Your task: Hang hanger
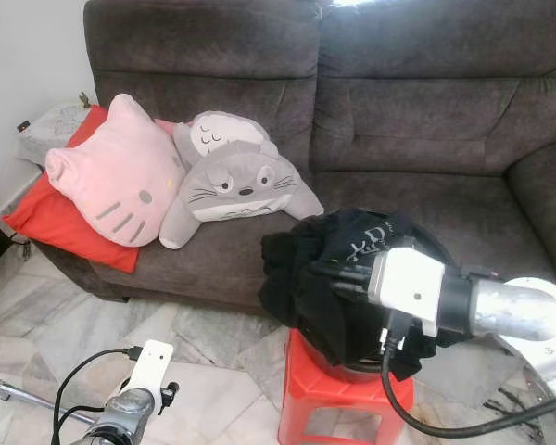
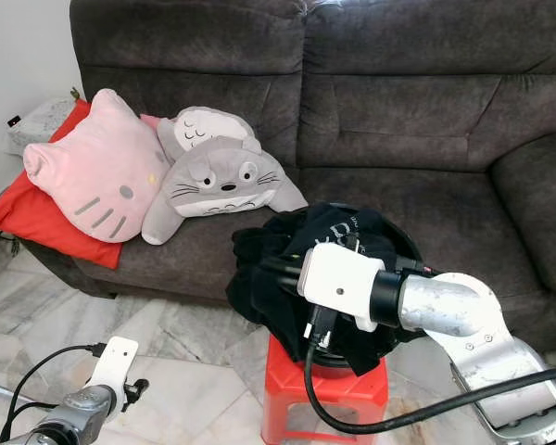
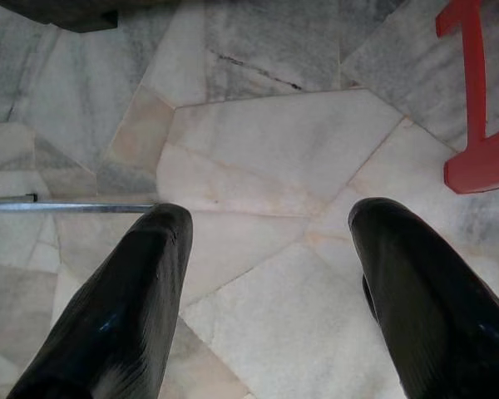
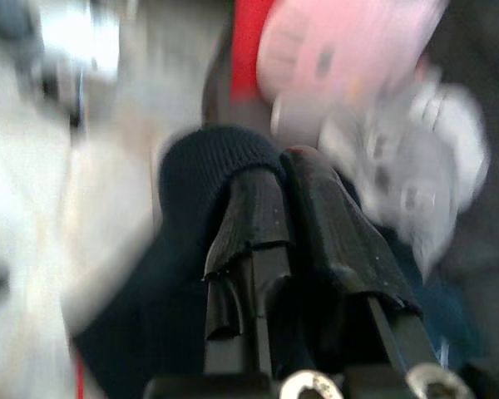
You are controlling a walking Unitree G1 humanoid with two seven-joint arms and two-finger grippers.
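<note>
We make out no hanger shape in the black clothes [image 2: 296, 269] heaped on the red stool [image 2: 324, 389] before the sofa [image 2: 426, 120], where our right gripper [image 4: 287, 179] pinches dark cloth, blurred, while our left gripper [image 3: 270, 274] hangs spread over marble floor [image 3: 266, 150].

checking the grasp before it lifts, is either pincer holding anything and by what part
The right pincer is shut on the black garment heaped on the red stool, pinching a ribbed edge. The left pincer is open over the floor, holding nothing.
</note>
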